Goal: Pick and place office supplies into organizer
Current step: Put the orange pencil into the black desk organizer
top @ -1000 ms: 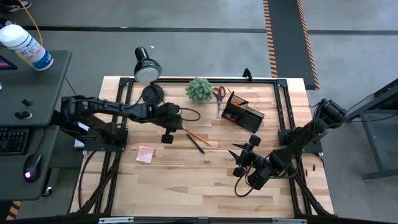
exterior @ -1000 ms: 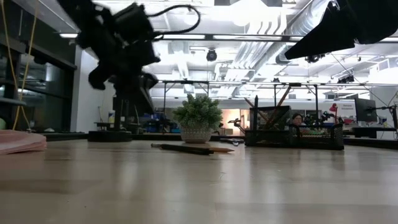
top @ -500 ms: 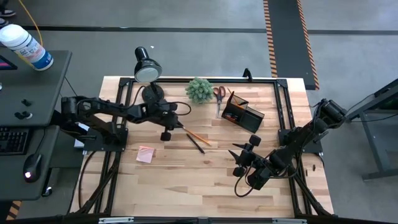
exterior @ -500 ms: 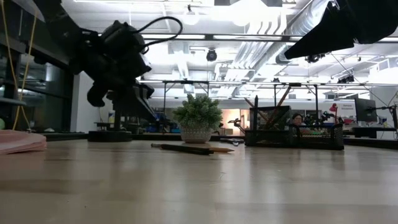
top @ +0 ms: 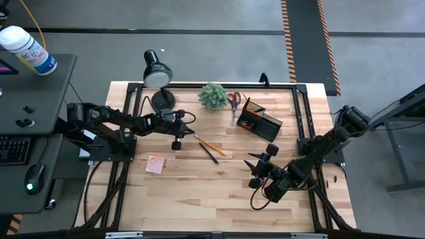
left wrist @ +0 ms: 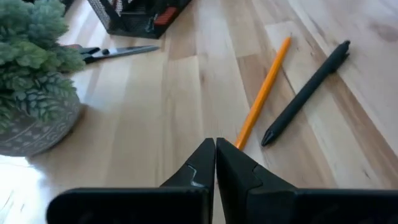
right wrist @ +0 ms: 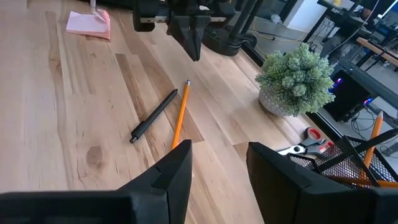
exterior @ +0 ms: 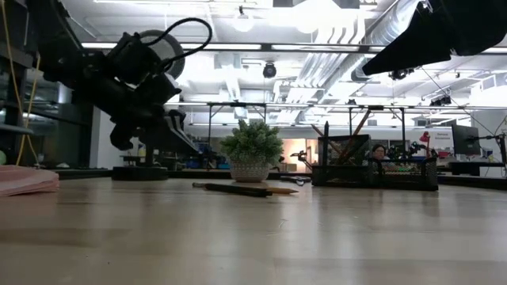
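Observation:
An orange pencil (top: 210, 144) and a black pen (top: 210, 154) lie side by side mid-table. My left gripper (left wrist: 215, 145) is shut and hovers just above the table, close to the pencil's left end (left wrist: 239, 140), without touching it; the right wrist view shows it (right wrist: 194, 55) above that end. The pink sticky pad (top: 155, 164) lies nearer the left. Red-handled scissors (top: 234, 103) lie beside the black organizer (top: 260, 119), which holds pencils. My right gripper (right wrist: 217, 169) is open and waits over the table's near right part.
A green plant in a pot (top: 213, 95) and a black desk lamp (top: 158, 78) stand at the far edge, just behind my left arm. A black frame runs along the table's edges. Bare wood shows in the near middle.
My left arm has come down slightly. Its gripper has tipped from pointing steeply down toward a flatter slant, and its tips now sit by the pencil's left end. Pencil, pen and the right arm have stayed put.

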### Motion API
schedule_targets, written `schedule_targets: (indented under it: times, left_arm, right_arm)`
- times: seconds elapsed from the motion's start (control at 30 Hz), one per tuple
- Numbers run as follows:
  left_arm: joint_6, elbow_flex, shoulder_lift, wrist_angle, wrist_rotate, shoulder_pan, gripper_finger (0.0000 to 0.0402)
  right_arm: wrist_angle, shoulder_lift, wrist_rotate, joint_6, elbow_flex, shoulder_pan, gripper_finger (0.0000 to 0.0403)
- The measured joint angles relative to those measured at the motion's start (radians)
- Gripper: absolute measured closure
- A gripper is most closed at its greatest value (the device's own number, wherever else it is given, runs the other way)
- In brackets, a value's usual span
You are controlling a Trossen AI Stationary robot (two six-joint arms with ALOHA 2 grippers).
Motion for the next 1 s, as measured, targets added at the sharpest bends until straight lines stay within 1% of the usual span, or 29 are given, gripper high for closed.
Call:
schedule_targets:
  times: [0.13,0.23,0.47,0.6,0.7,0.83,1.0]
  left_arm:
    - [0.014,0.0,0.048,0.012,0.015,0.0,0.0399]
    - [0.04,0.0,0.083,0.02,0.014,0.0,0.0389]
    - [0.045,0.006,0.122,0.075,-0.003,0.0,0.0344]
    - [0.045,0.006,0.143,0.073,0.001,0.001,0.0315]
    - [0.045,0.006,0.166,0.066,0.003,0.001,0.03]
    - [0.054,0.006,0.195,0.099,0.0,0.001,0.0296]
    - [0.068,0.017,0.233,0.117,0.003,0.001,0.0304]
  right_arm:
    - [0.002,0.0,0.0,0.0,0.0,0.0,0.0258]
    - [0.003,0.0,0.0,0.0,0.0,0.0,0.0258]
    - [0.003,0.0,0.0,0.0,0.0,0.0,0.0258]
    - [0.004,0.0,0.0,0.0,0.0,0.0,0.0258]
    - [0.004,0.0,0.0,0.0,0.0,0.0,0.0258]
    - [0.004,0.0,0.0,0.0,0.0,0.0,0.0258]
    - [0.007,0.0,0.0,0.0,0.0,0.0,0.0258]
